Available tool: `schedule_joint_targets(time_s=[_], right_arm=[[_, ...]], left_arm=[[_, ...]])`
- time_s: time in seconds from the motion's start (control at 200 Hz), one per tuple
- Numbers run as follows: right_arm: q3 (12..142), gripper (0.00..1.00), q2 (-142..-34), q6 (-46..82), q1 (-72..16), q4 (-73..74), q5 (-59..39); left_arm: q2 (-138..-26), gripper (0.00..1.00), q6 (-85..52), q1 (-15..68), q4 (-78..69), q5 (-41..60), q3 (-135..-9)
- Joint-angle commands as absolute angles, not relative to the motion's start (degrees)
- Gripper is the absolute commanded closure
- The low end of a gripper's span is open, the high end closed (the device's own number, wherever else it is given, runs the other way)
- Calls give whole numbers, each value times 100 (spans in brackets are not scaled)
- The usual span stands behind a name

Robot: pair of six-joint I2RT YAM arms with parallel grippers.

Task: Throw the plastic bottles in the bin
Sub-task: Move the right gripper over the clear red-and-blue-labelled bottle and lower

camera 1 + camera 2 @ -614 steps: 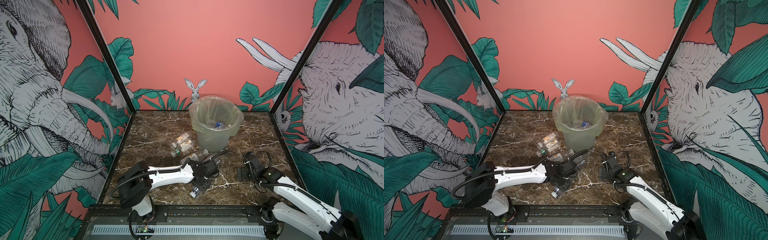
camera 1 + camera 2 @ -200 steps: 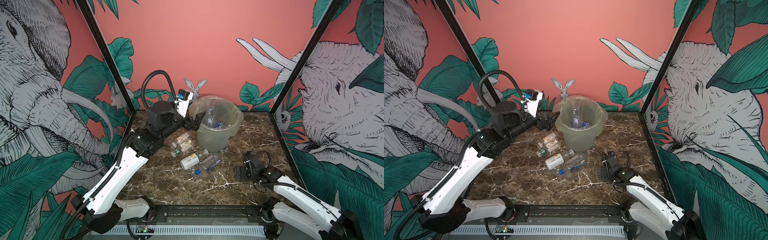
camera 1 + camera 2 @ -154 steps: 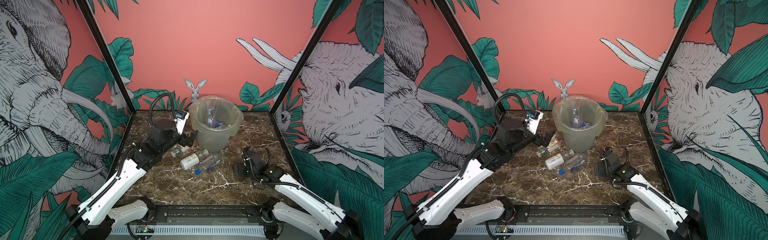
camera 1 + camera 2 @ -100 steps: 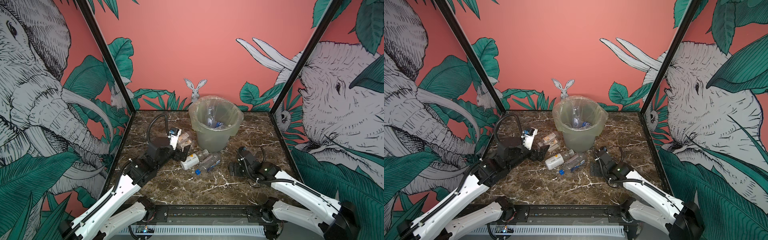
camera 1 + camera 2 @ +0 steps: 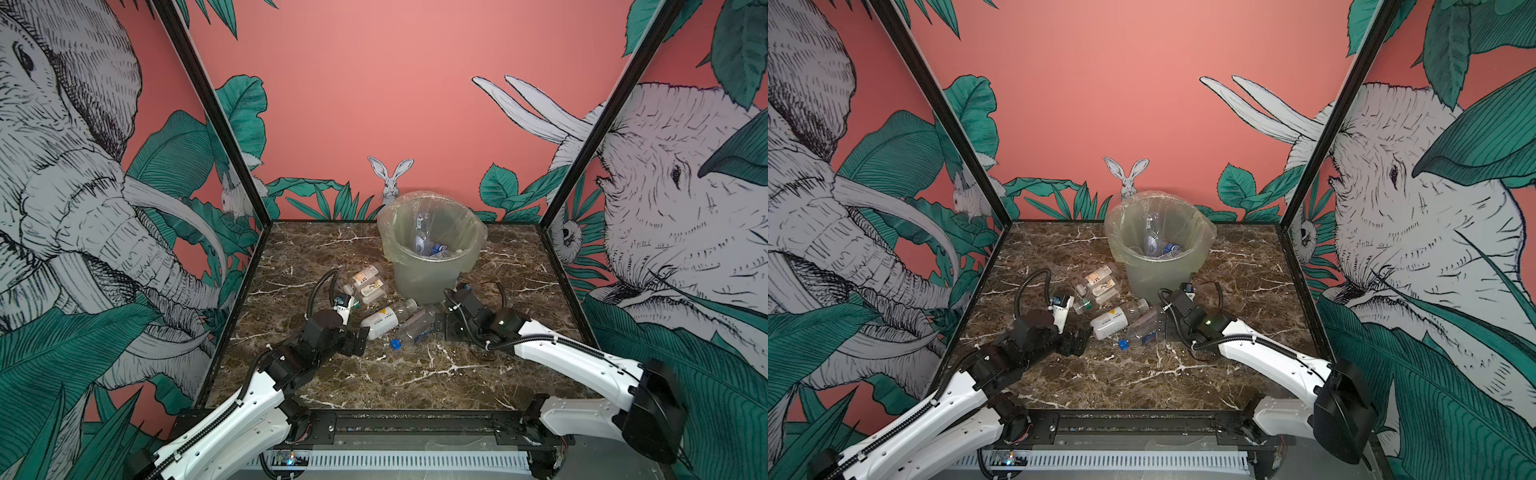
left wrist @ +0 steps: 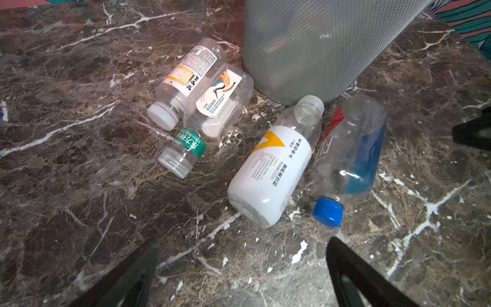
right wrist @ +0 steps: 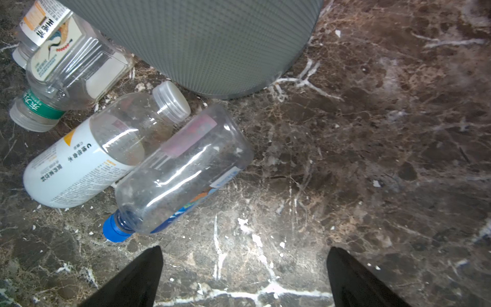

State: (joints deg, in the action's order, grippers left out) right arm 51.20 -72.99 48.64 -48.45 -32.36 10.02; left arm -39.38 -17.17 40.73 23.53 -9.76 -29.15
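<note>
Dark brown marble tabletop [image 5: 374, 374], walled by pink jungle murals [image 5: 374, 83], carries the bin [image 5: 432, 278] near the back, its clear liner folded over the rim and several plastic bottles [image 5: 422, 243] already lying inside. Four more lie on the marble in front of it: an orange-labelled bottle [image 6: 186, 74] touching a green-banded bottle [image 6: 212, 111], and nearer the arms a white-labelled bottle [image 6: 271, 170] side by side with a blue-capped bottle [image 6: 350, 154]. Left gripper [image 6: 241, 244] stands spread wide and empty just short of the white-labelled bottle's base; right gripper [image 7: 244, 249] is likewise spread, holding nothing, close beside the blue-capped bottle.
</note>
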Motion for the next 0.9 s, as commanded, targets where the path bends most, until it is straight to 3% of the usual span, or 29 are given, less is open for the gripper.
schedule_joint_targets(time_s=[0.0,0.895], right_arm=[[5418,1,-7585,5140,-4928,-3142,1011],[6938,1,-9734,6450,-5029,-3731,517]], left_arm=[[-3729,1,-1911,4078,2216,-1164,-2655],[-3347,0,-1580,4078,2036,-1081,-2013]])
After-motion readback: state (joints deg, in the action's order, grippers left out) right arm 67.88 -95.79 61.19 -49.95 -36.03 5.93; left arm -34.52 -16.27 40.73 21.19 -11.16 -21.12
